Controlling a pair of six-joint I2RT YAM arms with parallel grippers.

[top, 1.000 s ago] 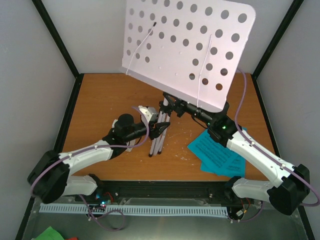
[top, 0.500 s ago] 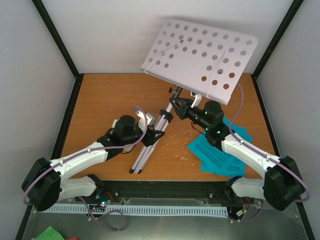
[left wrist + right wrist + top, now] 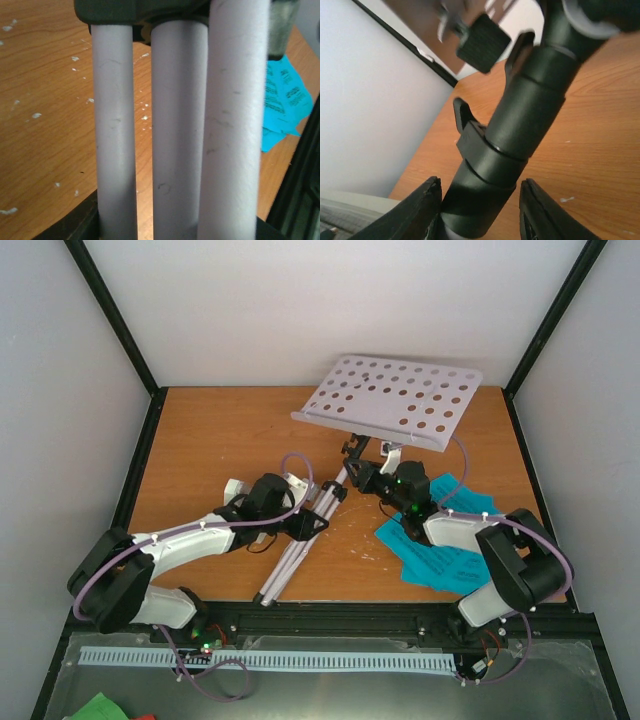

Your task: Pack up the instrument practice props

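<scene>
Left end effector (image 3: 303, 524) clamped round the three folded legs (image 3: 177, 125) of the lilac music stand (image 3: 338, 488), which leans low over the desk (image 3: 210, 450), feet down near the front edge; right end effector (image 3: 372, 478) straddles the black collar (image 3: 520, 120) under the tray (image 3: 390, 400), gripping or slack I cannot tell! Best lower both ends together, keeping the tray off the cyan sheet-music pages (image 3: 440, 555) lying beside it. Count: one stand, three legs, at least three overlapping pages
</scene>
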